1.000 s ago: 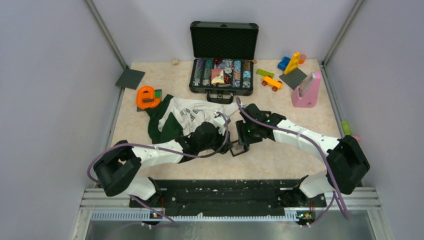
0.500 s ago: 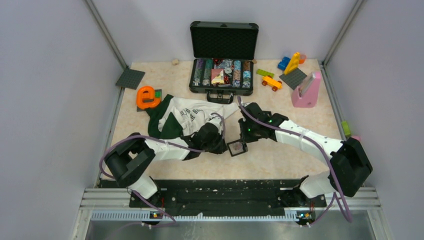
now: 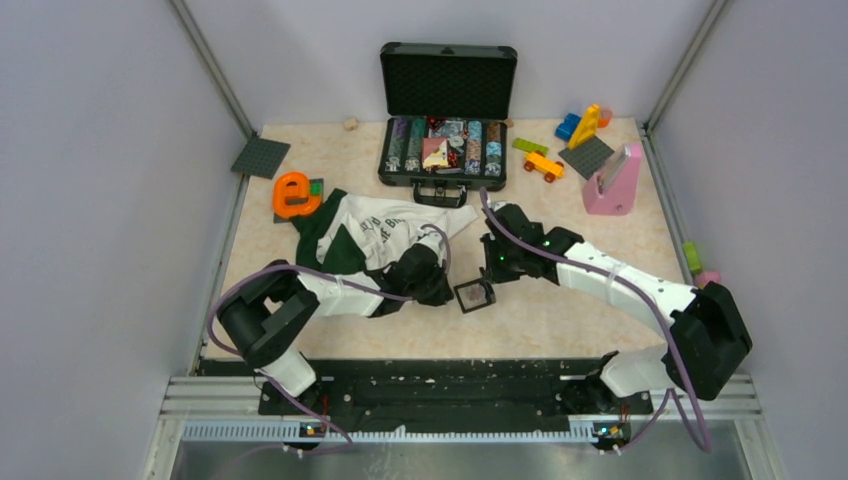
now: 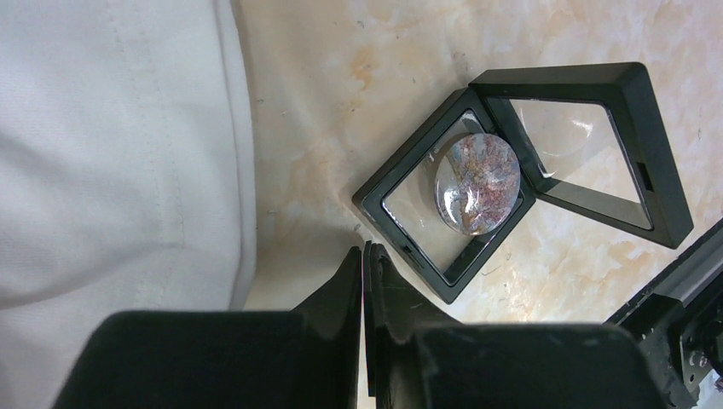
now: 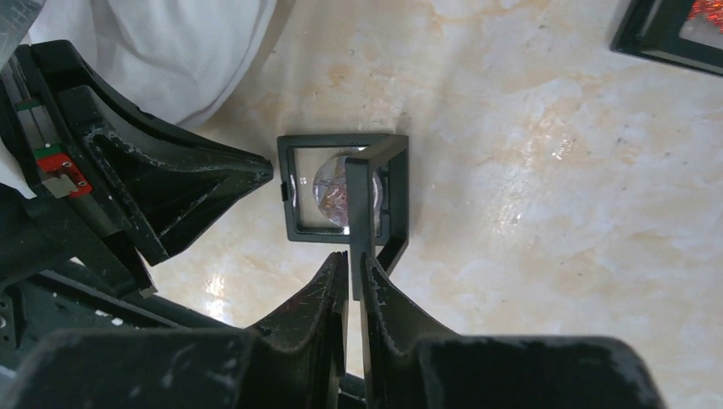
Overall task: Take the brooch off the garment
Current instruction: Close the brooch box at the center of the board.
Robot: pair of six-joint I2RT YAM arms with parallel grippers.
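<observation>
The garment, a white and green shirt, lies crumpled on the table; its white cloth fills the left of the left wrist view. A small black display case lies open beside the shirt, the brooch, a round marbled disc, in its base. My right gripper is shut near the case's upright lid. My left gripper is shut with nothing between its fingers, its tips just off the corner of the base.
An open black briefcase with patterned items stands behind the shirt. An orange letter "e" lies at the left. Toy blocks, an orange car and a pink stand sit at the back right. Another black frame is nearby.
Both grippers have closed from half open. The right one is now near the case's lid. The left arm has drawn in towards the case, and the case has shifted slightly left.
</observation>
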